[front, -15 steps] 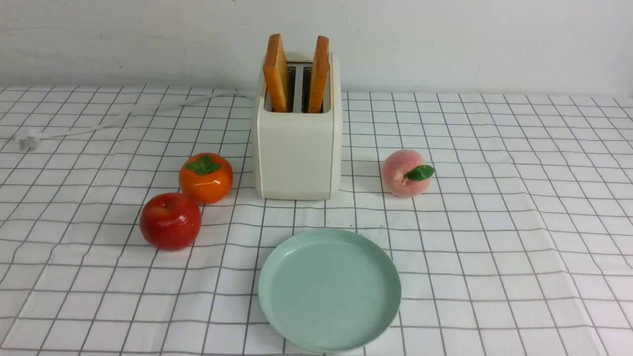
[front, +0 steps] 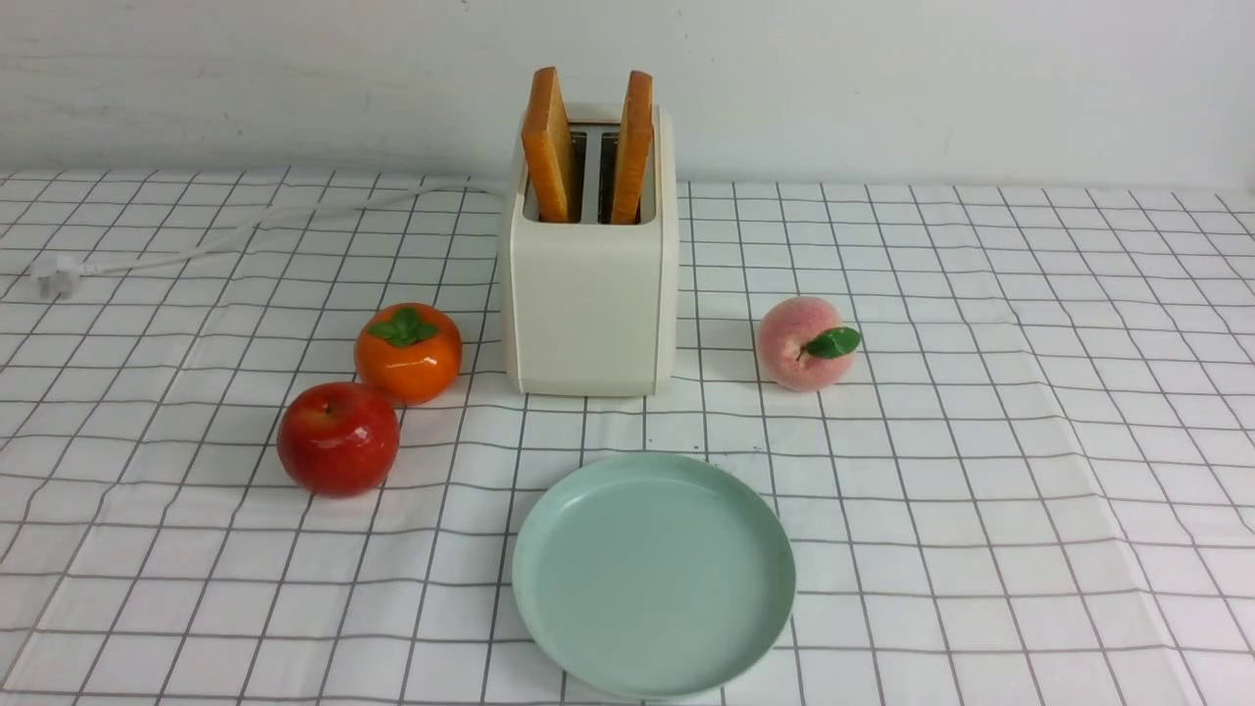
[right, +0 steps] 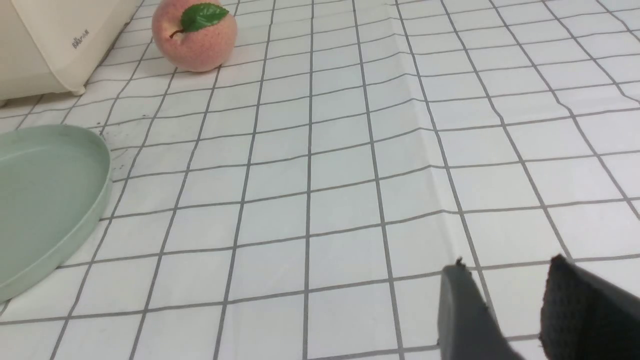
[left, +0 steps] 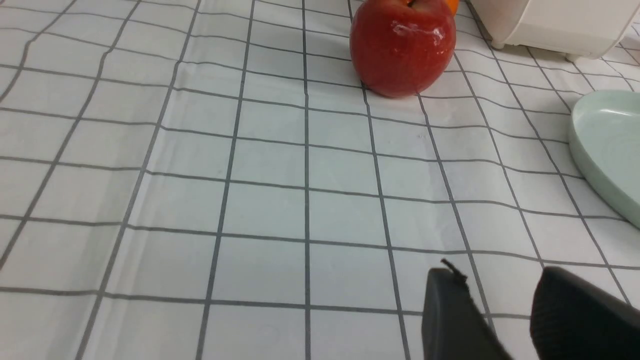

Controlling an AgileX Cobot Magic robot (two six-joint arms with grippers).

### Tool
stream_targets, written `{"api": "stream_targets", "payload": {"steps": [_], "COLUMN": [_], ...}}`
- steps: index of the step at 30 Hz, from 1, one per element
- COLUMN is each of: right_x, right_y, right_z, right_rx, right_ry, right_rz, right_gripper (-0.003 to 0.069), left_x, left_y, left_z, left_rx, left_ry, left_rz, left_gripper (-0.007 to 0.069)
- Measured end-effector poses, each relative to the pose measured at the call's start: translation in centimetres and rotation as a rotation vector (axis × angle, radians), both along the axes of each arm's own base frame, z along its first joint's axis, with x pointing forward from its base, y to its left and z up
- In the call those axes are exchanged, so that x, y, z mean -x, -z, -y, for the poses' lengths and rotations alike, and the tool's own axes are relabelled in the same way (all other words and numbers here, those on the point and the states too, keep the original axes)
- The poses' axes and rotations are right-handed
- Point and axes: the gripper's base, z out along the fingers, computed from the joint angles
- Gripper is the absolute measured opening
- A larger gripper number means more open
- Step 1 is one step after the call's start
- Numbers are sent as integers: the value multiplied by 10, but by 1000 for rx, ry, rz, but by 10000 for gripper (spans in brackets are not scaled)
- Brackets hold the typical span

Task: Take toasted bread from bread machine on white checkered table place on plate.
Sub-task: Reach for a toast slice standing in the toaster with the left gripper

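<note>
Two slices of toasted bread [front: 551, 145] [front: 633, 145] stand upright in the slots of the cream-white bread machine [front: 588, 294] at the middle back of the white checkered table [front: 980, 441]. In front of it lies the mint-green plate [front: 549, 628], bare, also seen as the plate's rim [left: 590, 160] and the plate's edge [right: 95, 200]. Neither arm shows in the front view. My left gripper [left: 500, 280] hovers open over bare cloth, nothing between its fingers. My right gripper [right: 505, 272] is open too, over cloth right of the plate.
A red apple [front: 338, 438] and an orange persimmon [front: 408, 351] sit left of the toaster; a peach [front: 804, 343] sits to its right. The white power cord [front: 225, 235] trails left to a plug [front: 54, 275]. A wall stands behind.
</note>
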Motion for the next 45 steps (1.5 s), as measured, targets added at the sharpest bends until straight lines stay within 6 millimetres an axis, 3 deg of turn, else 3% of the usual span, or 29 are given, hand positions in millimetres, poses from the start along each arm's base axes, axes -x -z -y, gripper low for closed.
{"api": "stream_targets", "payload": {"steps": [21,24,25,26,28,34,38,40,45], "right_x": [0,0,0,0,0,0,0,0,0], "right_y": [0,0,0,0,0,0,0,0,0], "right_z": [0,0,0,0,0,0,0,0,0], "right_rx": [0,0,0,0,0,0,0,0,0], "right_ry": [0,0,0,0,0,0,0,0,0], "right_rz": [0,0,0,0,0,0,0,0,0], "right_gripper": [239,239,239,239,239,239,239,239,239], "left_x": [0,-1,-2,-2,-4,-5,-4,-4,-22], "left_y": [-1,-5,-10,-11,-20,-36,-43,-56,-113], "left_z": [0,2,3,4,5,-7,-12,-9,9], "left_rx": [1,112,273,291,617,1060,1149,1133,846], "left_ry": [-1,-14,-36,-37,-82,-197,-232,-195,-52], "left_rz": [9,45,77,82,125,277,331,320,168], "left_gripper": [237,237,237,237,237,237,223,180,-6]}}
